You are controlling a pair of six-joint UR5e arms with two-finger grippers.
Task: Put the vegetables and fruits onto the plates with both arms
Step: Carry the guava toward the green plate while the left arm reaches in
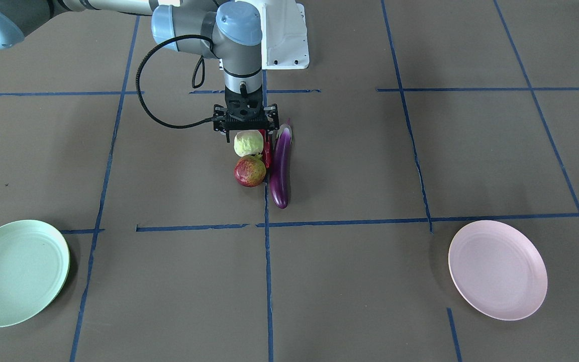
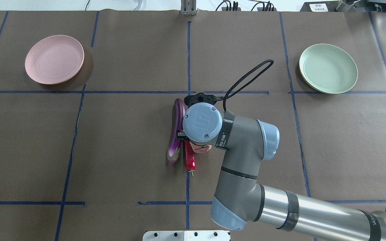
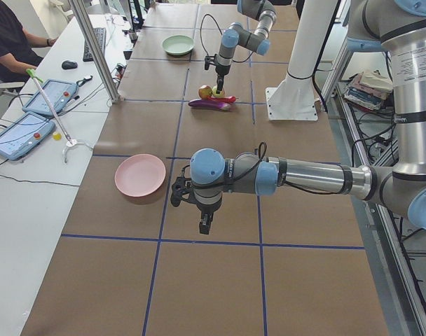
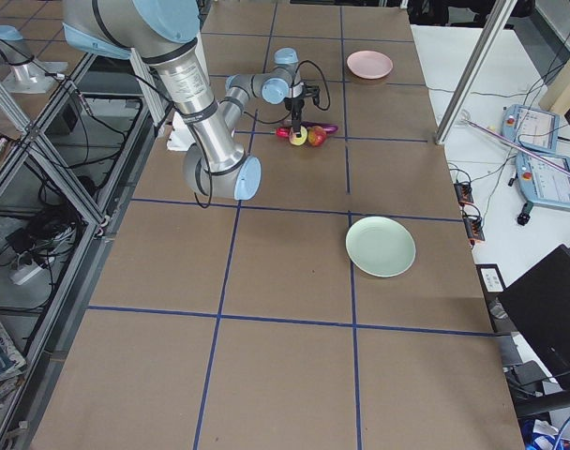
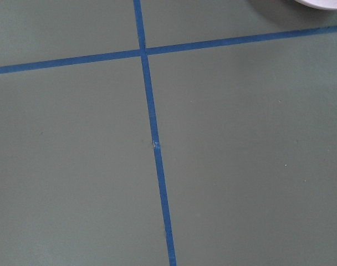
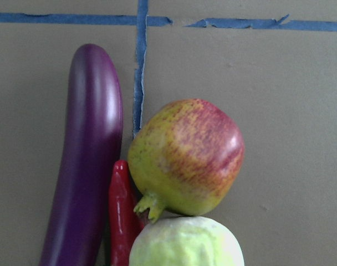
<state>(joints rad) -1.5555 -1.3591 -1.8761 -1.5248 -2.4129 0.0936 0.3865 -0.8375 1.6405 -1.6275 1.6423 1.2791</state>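
Four fruits and vegetables are lying close together on the brown table [image 1: 179, 291] with blue tape lines [image 5: 152, 127]. The right claw [image 1: 245, 125] is pointing straight down over them. The pale green-yellow wrinkly ball [image 1: 248, 143] is sitting right under this claw. The claw is open, but I cannot tell if it is touching the ball.

The round red-green fruit with a small crown [image 1: 250, 171] is pressing against the ball, on the side of the claw away from the robot's base. The long shiny purple eggplant [image 1: 280, 171] is lying flat just beside the claw, on the claw's left. The slim red chili pepper [image 6: 121, 216] is lying between the eggplant and the two round ones.

The round pale mint green plate [image 1: 15, 271] is sitting well apart from the right claw, far out on its right. The round pale pink plate [image 1: 497, 269] is sitting far out on its left.

The left claw [image 3: 204, 225] is hanging above the table, well apart from the food, with the pink plate near it. Only the side picture is showing this claw, and it is open. Its camera is looking down at two crossing tape lines, with a bit of the pink plate's edge in one corner.
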